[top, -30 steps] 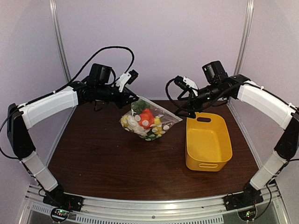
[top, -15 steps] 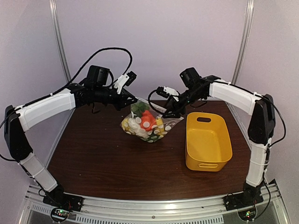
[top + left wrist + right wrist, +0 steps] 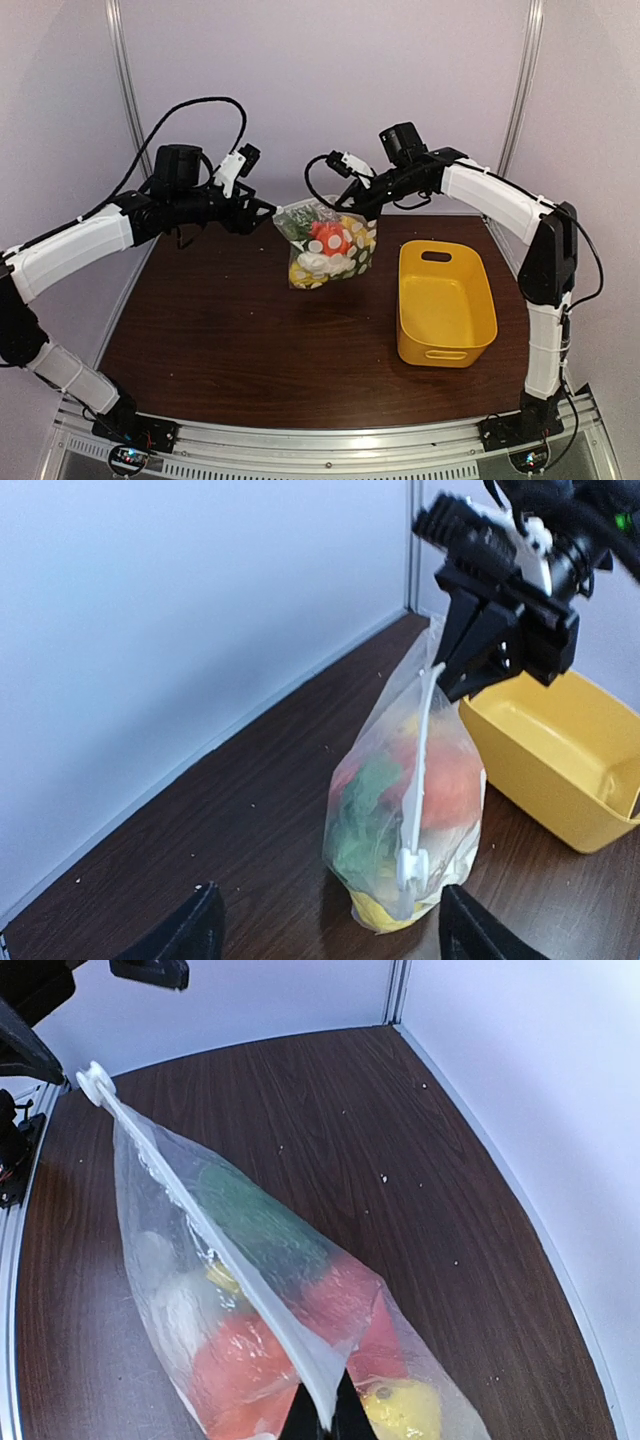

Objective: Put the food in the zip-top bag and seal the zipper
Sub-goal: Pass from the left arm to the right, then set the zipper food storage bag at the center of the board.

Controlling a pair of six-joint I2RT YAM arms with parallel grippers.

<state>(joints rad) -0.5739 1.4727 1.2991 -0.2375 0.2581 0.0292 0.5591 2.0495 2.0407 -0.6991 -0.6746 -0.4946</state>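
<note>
Dark wood table (image 3: 220,330), pale walls (image 3: 330,80), zip-top bag (image 3: 335,245)

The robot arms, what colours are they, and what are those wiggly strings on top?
Each arm has smooth white tube-shaped shells, the left arm and the right arm alike, with black joints between. The left gripper and right gripper are black with a white piece. The strings are thin black cables looping to the wrists.

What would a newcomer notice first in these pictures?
The clear zip-top bag, full of colourful toy food, hangs mid-scene over the brown table, pinched at its zipper by the right tool. The left tool stands open just left of it, and a yellow basket sits to the right.
</note>
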